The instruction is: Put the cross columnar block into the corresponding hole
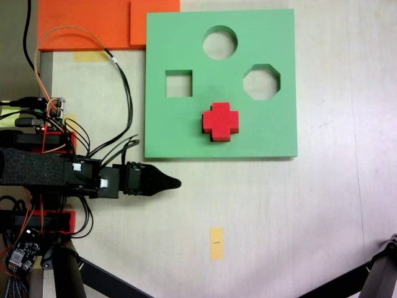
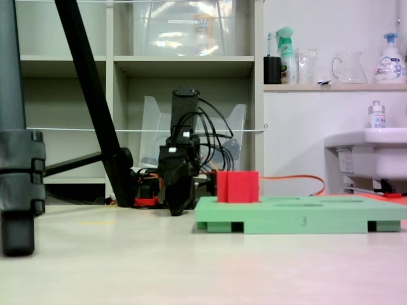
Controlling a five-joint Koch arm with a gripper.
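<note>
Black plastic forms the jaws of the gripper (image 1: 175, 183), which are seen in the top-down fixed view as a single tapered tip pointing right, low over the pale worktop (image 1: 298, 217) and just off the near edge of the flat green square foam board (image 1: 273, 37). Whether the jaws are spread or pressed together cannot be told, since one lies behind the other; nothing is seen held in them.

The small bright red plus-shaped foam block (image 1: 220, 121) is found up and to the right of that tip, on the board's near half, well apart from the jaws. It sits where the board's plus-shaped cutout would be, so that cutout is covered by it. In the low fixed view the block (image 2: 238, 186) stands upright and proud of the board's top face (image 2: 299, 219), with the gripper (image 2: 180, 206) to its left, beside the board's left end.

Farther on, the square cutout (image 1: 178, 84), the octagonal cutout (image 1: 261, 82) and the round cutout (image 1: 220, 42) lie open.

The block is judged to be resting on top of the board over its hole, not down in it.
</note>
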